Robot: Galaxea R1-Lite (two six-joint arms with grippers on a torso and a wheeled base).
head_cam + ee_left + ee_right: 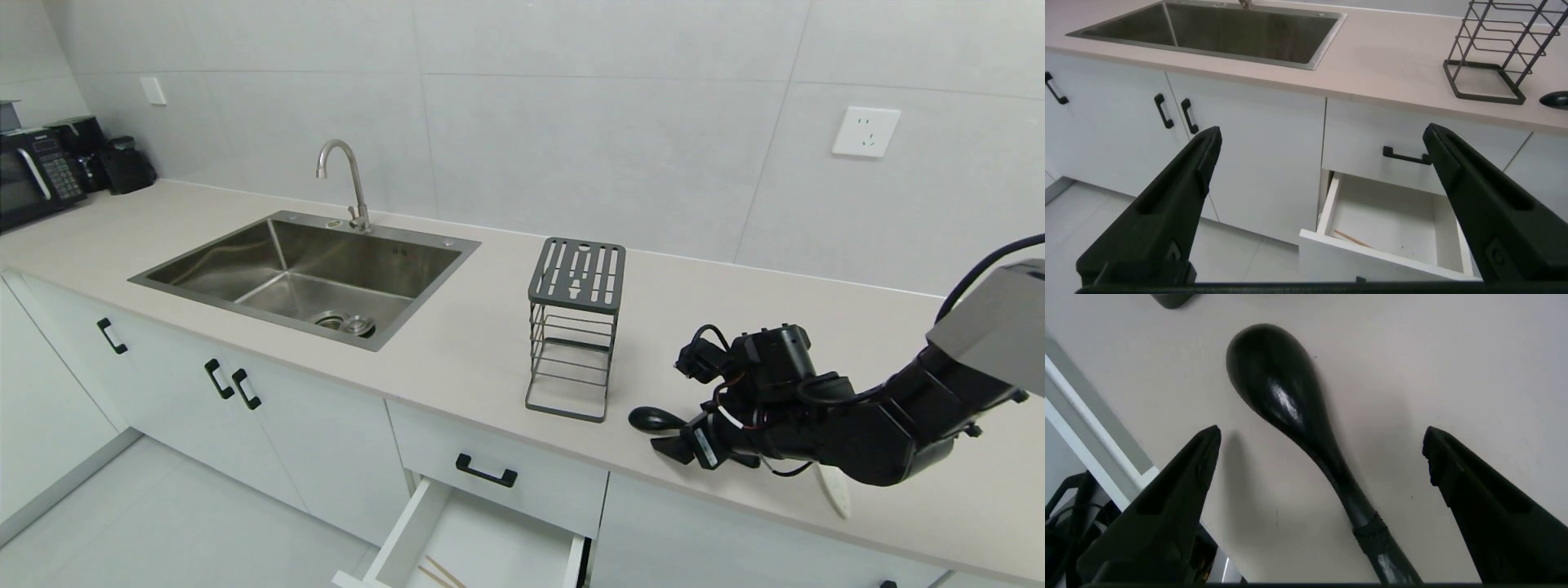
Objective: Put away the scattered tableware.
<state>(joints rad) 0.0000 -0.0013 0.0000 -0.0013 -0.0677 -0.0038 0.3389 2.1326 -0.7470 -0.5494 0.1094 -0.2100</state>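
spoon — between spread fingers, drawer ajar

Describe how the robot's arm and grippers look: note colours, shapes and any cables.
The right arm is black with rounded joints, a grey boxy upper link and loose black cables at the wrist. The left gripper and right gripper each have two black, wedge-shaped fingers.

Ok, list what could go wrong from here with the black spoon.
1. The black spoon lies flat on the counter. The open right gripper straddles its thin handle and may pinch poorly, letting it slip.
2. The spoon sits near the counter's front edge, so a nudge could knock it to the floor, missing the open drawer.
3. A white utensil lies under the right arm and may get swept off.
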